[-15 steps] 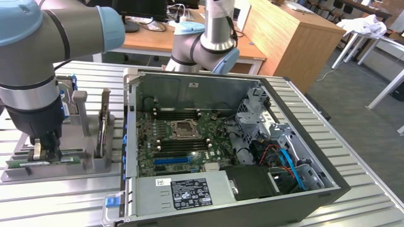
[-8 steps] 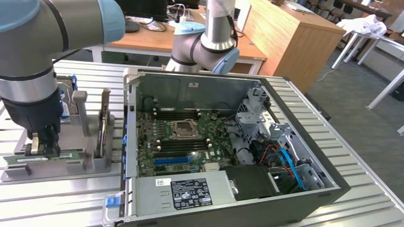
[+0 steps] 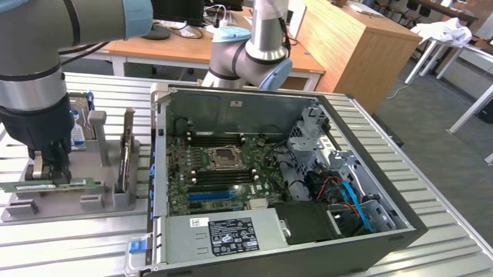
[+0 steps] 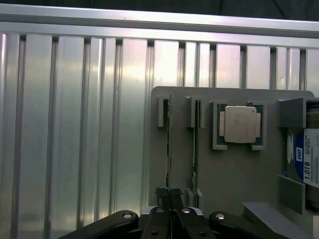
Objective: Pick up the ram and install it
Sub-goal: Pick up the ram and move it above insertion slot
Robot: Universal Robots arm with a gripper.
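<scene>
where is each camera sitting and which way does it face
exterior view: off the arm, raised, looking down at the open computer case and grey holder; arm and gripper show at the exterior view's left.
wrist view: on the wrist, facing down onto the holder; the shut gripper shows.
shared: the gripper, the ram it grips, the holder.

Hard drive [image 4: 308, 159], at one end of the grey holder [image 4: 239, 174] past the processor [image 4: 240, 124]: label read "WD" and "1.0TB". Power supply label [image 3: 233, 236] had print and marks too small to read.
</scene>
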